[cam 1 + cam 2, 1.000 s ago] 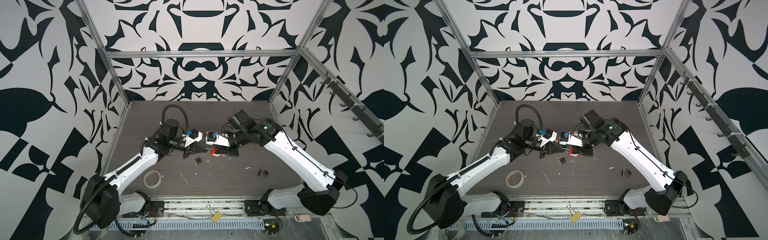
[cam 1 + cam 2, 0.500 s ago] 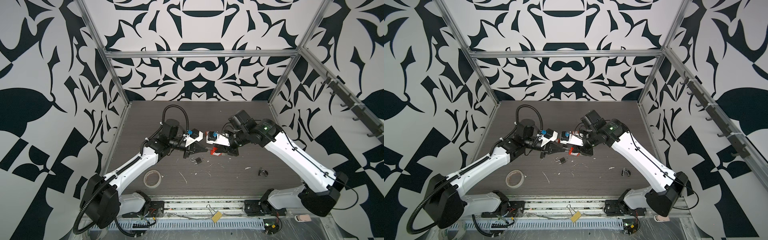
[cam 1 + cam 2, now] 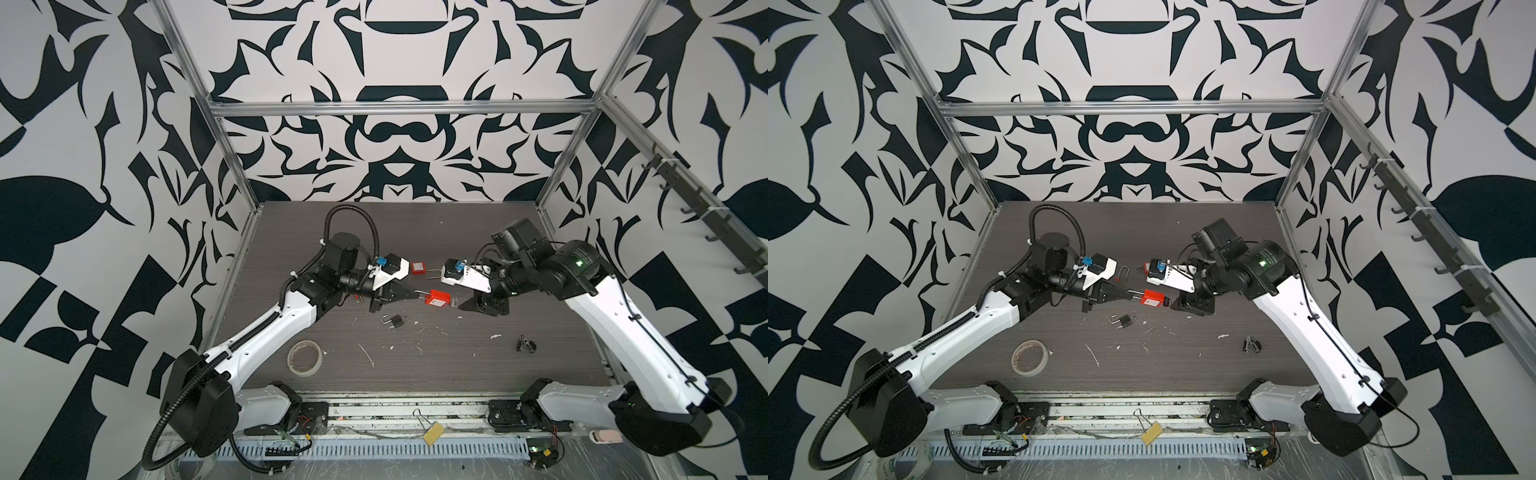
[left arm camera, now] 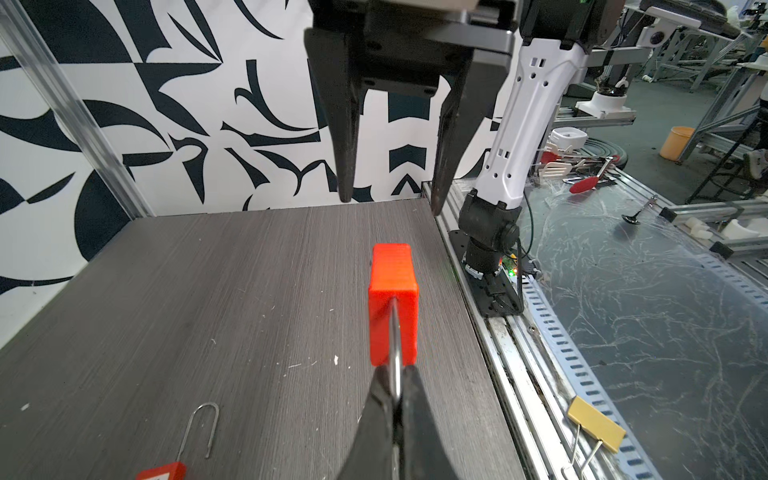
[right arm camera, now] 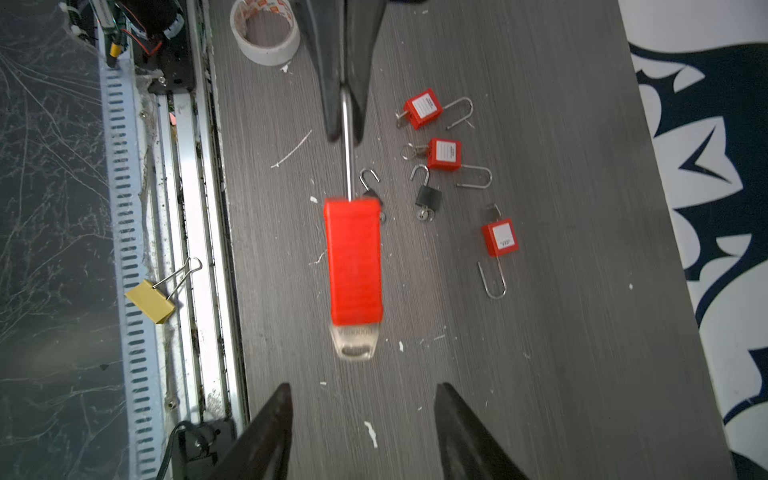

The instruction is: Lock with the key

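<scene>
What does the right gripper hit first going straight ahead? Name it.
Most likely the key sticking out of the red padlock, which the left gripper holds by its shackle. The right gripper is open and lined up with it, so the key head would enter between the jaws.

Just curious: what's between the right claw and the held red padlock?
Only the key in the red padlock, short of the right gripper; right wrist view.

1. Key (image 5: 355, 343) bow: stamped characters there, too blurred to read.
2. Loose red padlocks (image 5: 422, 109) (image 5: 444, 154) (image 5: 500, 237): a white label on each, print too small to read.
3. Tape roll (image 5: 266, 37): red print inside the core, illegible.
</scene>
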